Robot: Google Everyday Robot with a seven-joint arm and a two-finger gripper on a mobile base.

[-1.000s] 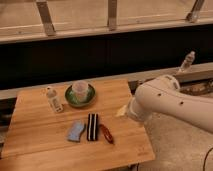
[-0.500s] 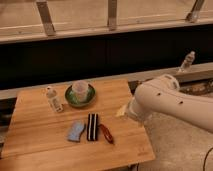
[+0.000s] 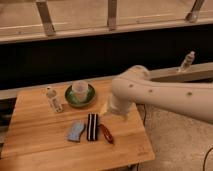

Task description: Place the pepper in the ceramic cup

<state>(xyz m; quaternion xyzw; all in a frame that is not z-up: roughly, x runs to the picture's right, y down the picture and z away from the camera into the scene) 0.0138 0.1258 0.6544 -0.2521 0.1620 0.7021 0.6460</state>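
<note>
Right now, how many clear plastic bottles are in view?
2: one bottle on the wooden table left of the green round plate, another on the far-right ledge. The gripper hangs over the table; its arm may hide more.

no writing, brand, number or sign could be read anywhere. the bottle point(image 3: 53, 99) on the table point(image 3: 35, 145) bore a pale label, but its print could not be made out. the bottle on the ledge point(image 3: 186, 61) showed nothing legible either. the block point(image 3: 92, 127) carried only black and white stripes. the arm point(image 3: 165, 95) showed dark dots and no lettering. the gripper point(image 3: 106, 113) hung over the table, just above and right of the block.
</note>
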